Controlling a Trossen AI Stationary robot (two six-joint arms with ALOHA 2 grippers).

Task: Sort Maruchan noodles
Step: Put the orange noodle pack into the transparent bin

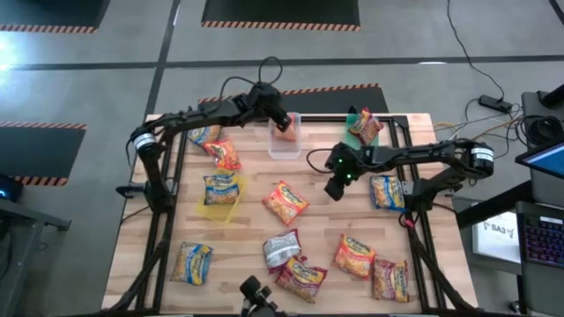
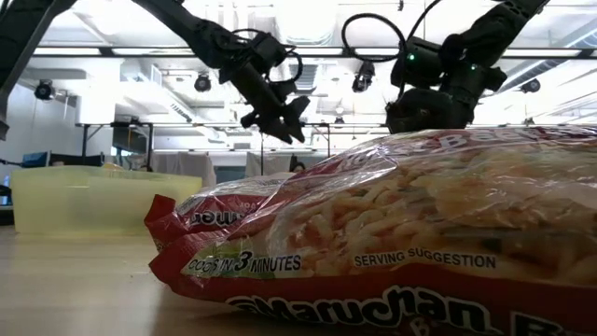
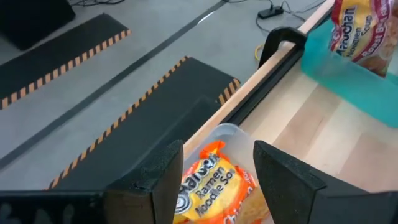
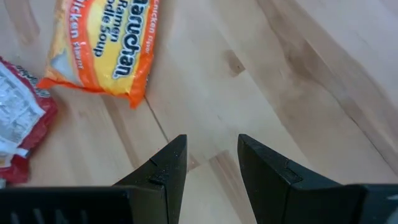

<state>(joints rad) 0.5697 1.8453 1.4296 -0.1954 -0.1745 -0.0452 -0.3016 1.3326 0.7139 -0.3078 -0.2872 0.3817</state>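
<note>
Your noodle packets, scattered flat across the bench

You have one orange packet (image 1: 285, 134) in the clear tub, a dark red packet (image 1: 366, 126) on the green tub, a yellow-and-blue packet (image 1: 220, 188) in the yellow tub, and a silvery packet (image 1: 280, 248) lying loose near the front edge.

A: What is getting cut off?
B: The big red packet (image 2: 438, 233) is running off the low view at three o'clock, hiding the surface behind it.
A: And the wrist views?
B: The orange packet (image 3: 214, 190) in the clear tub (image 3: 233, 134) is half hidden between the left tool (image 3: 214, 177) fingers; the silvery packet (image 4: 15, 118) is slipping past nine o'clock.
</note>
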